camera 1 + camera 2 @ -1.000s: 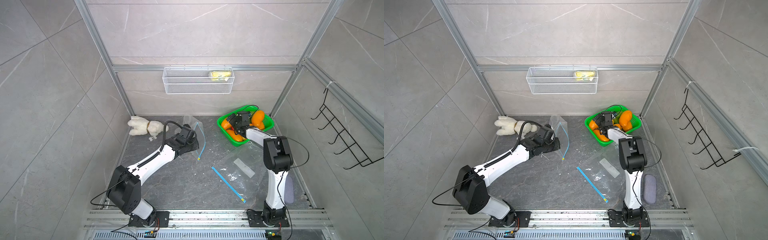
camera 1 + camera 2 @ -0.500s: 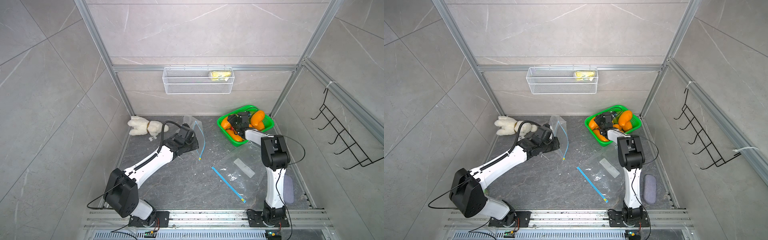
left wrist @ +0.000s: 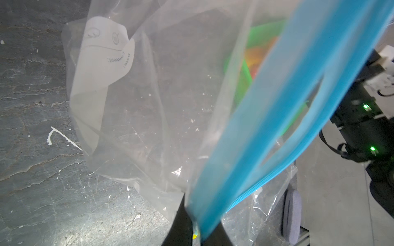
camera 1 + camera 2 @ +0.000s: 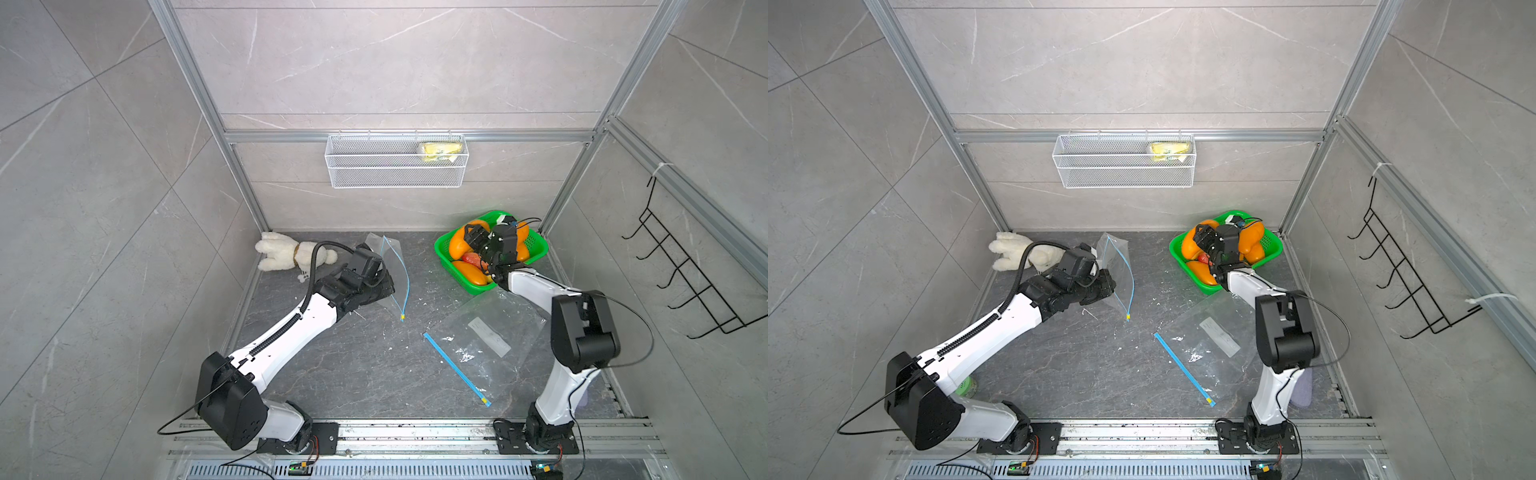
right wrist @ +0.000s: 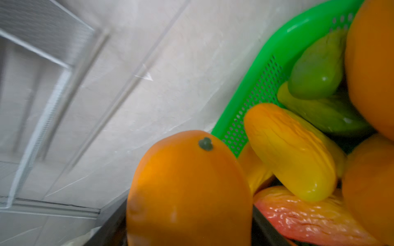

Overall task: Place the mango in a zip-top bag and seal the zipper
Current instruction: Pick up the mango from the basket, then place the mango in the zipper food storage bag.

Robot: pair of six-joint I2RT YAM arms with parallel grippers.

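Observation:
An orange mango point(image 5: 187, 191) with a dark stem spot sits between the dark jaws of my right gripper point(image 5: 189, 225), which is shut on it. In both top views that gripper point(image 4: 473, 240) point(image 4: 1204, 239) is over the left part of the green basket point(image 4: 536, 249), holding the mango point(image 4: 458, 246). My left gripper point(image 3: 195, 223) point(image 4: 384, 286) is shut on a clear zip-top bag point(image 3: 170, 106) point(image 4: 390, 266) by one side of its blue zipper point(image 3: 277, 117), holding the bag upright off the floor. The zipper's two strips stand apart.
More orange, yellow and green fruit fills the basket point(image 5: 262, 81). A second clear bag point(image 4: 482, 340) with a blue zipper lies flat in front of the right arm. A white plush toy point(image 4: 282, 255) lies at the back left. A wire shelf point(image 4: 395, 166) and black hooks point(image 4: 685, 282) hang on the walls.
My right gripper went from wide open to shut on the orange mango in the basket. The left arm shifted only slightly, still holding the bag.

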